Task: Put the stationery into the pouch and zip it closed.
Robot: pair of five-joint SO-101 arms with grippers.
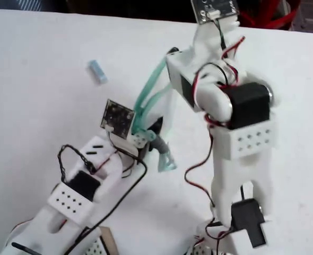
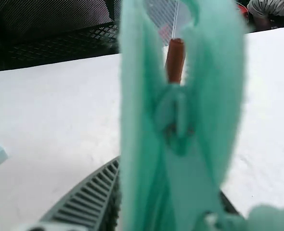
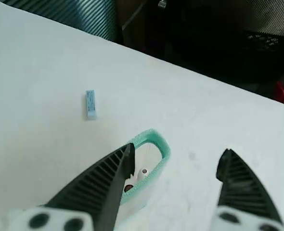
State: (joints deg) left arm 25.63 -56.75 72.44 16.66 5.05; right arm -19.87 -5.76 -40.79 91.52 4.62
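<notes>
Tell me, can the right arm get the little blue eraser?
Probably yes. The right gripper is open and empty, and the blue eraser lies by itself on the table, past the green pouch. Nothing covers it.

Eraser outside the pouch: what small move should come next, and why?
Probably swing the right gripper toward the eraser to pick it up. Its jaws stand open and empty, the eraser lies loose apart from the pouch, and the left gripper holds the pouch with its mouth open.
</notes>
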